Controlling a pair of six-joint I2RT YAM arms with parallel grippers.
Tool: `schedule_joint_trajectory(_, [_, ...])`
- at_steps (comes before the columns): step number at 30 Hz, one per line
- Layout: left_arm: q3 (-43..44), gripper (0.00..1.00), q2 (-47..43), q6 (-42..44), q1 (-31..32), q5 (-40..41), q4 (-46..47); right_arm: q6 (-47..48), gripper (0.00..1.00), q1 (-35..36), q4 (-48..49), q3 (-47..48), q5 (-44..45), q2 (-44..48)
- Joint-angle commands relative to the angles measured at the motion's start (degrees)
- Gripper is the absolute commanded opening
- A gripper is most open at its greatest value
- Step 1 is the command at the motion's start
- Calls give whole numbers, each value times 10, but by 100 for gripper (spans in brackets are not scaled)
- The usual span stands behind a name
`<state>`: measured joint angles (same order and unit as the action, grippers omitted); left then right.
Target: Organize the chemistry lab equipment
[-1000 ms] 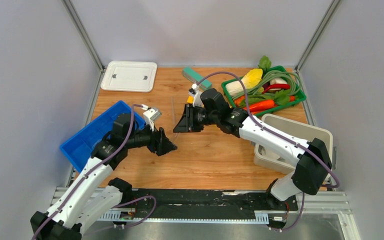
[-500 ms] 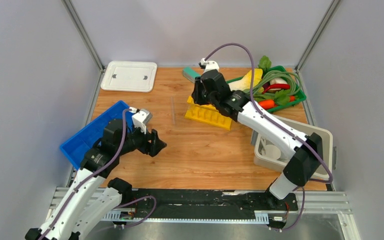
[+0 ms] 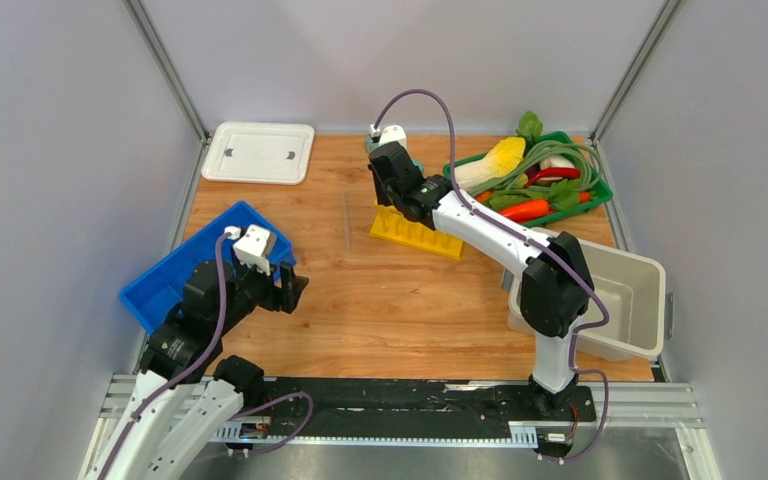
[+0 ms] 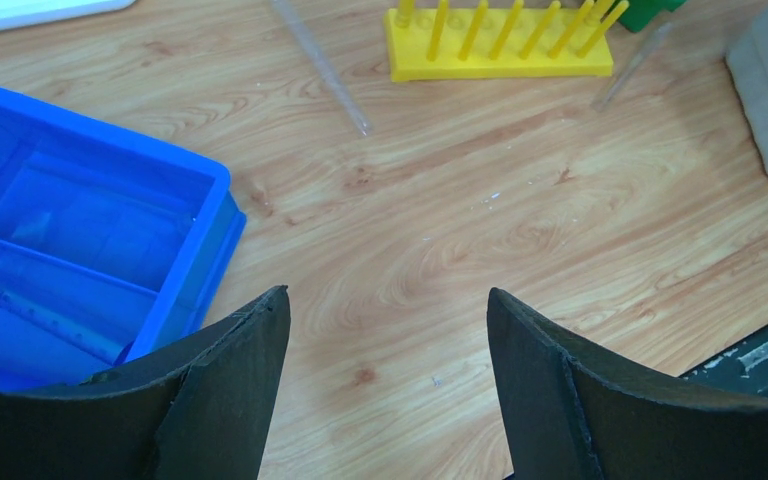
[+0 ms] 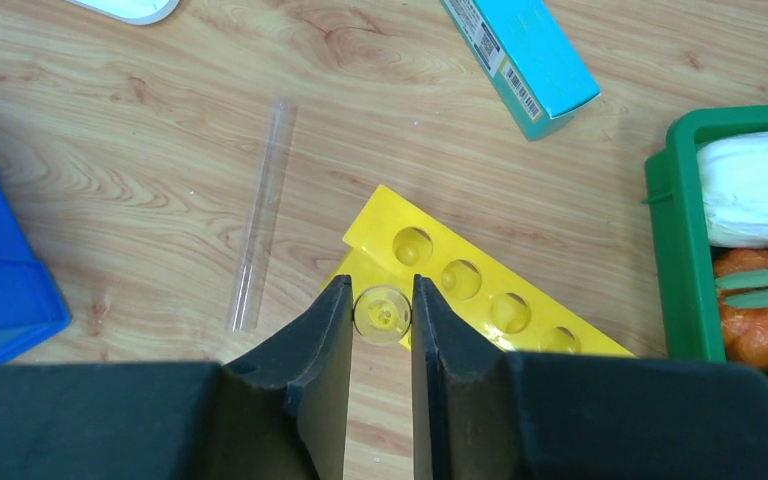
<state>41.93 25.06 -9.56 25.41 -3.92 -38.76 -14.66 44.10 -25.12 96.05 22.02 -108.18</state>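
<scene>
Right claw (image 5: 380, 288) shifted over rack (image 5: 482, 296), gripping tube (image 5: 381, 312)

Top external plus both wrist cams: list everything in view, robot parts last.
table: 1, wood, under everything
white tray: 1, white, far left corner
blue bin: 1, blue, left edge
yellow rack: 1, yellow, centre
held tube: 1, clear, between the right gripper's fingers, above the rack's end
loose tube: 1, clear, flat on the table between bin and rack
second loose tube: 1, clear, by the rack's end nearer the tub
teal box: 1, teal, far centre
green basket: 1, green, toy vegetables inside, far right
grey tub: 1, grey, right edge
left gripper: open, empty, beside the bin
right gripper: shut on the held tube
</scene>
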Motion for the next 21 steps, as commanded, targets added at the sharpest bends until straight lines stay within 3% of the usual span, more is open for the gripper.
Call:
schedule_joint_trajectory(1, [4, 80, 22, 13, 1, 7, -5, 15, 18, -1, 48, 30, 21, -10])
schedule_joint_trajectory(21, [6, 79, 31, 15, 1, 6, -8, -16, 18, -3, 54, 2, 3, -32])
